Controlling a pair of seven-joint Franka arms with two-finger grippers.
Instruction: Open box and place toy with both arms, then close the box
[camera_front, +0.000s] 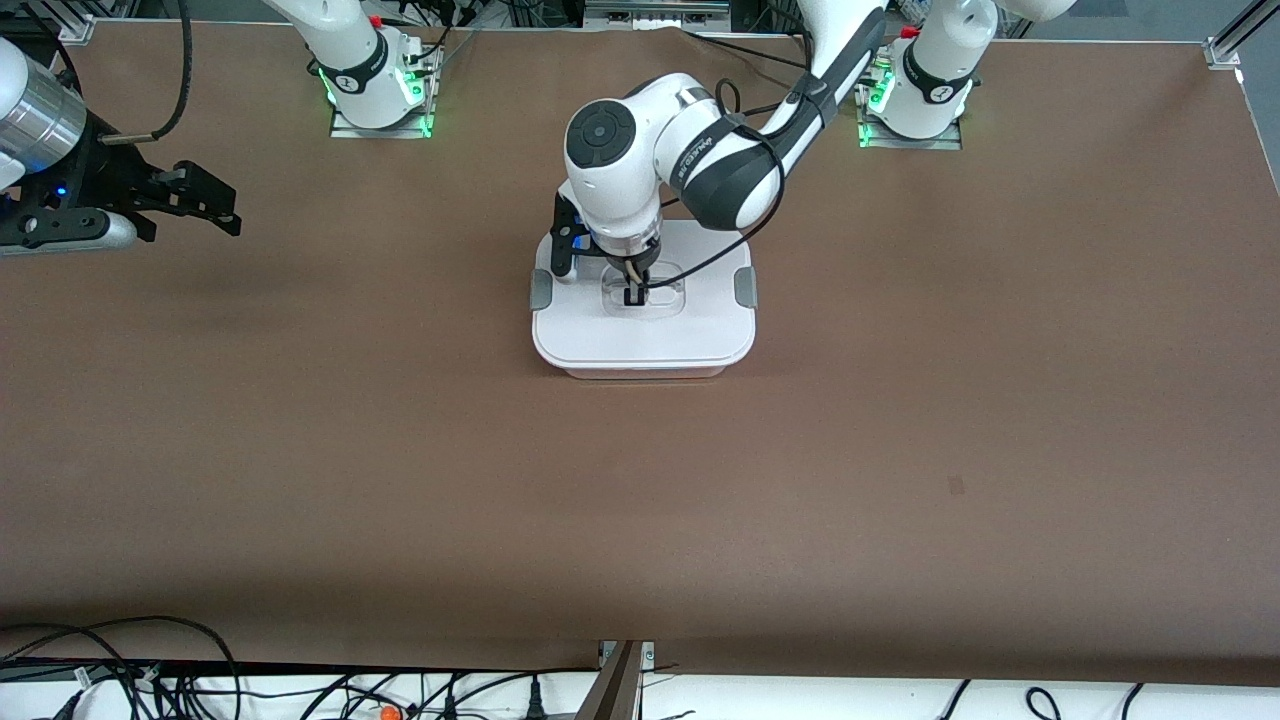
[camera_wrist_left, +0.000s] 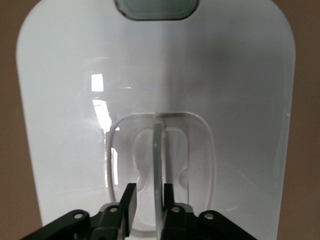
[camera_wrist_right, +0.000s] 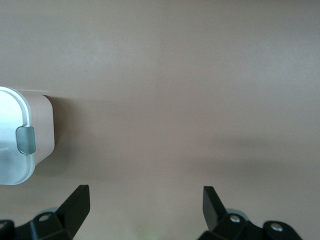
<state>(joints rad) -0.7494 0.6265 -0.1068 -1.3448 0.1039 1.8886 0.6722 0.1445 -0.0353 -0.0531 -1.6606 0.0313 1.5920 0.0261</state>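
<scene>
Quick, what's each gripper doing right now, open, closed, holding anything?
Left gripper: opening around the handle of the box lid.
Right gripper: open, holding nothing, waiting over the table.

Box (camera_front: 643, 330): lid on, so its contents are hidden; the left arm (camera_front: 700, 150) covers the lid edge farthest from the front camera. In the right wrist view the frame edge cuts the box (camera_wrist_right: 22, 140) to one corner with a grey clip (camera_wrist_right: 26, 140). Left gripper (camera_wrist_left: 147, 197): only the fingertips (camera_wrist_left: 129, 200) show, astride the clear handle (camera_wrist_left: 158, 165). Right gripper (camera_front: 190, 200): partly cropped at the frame edge.
</scene>
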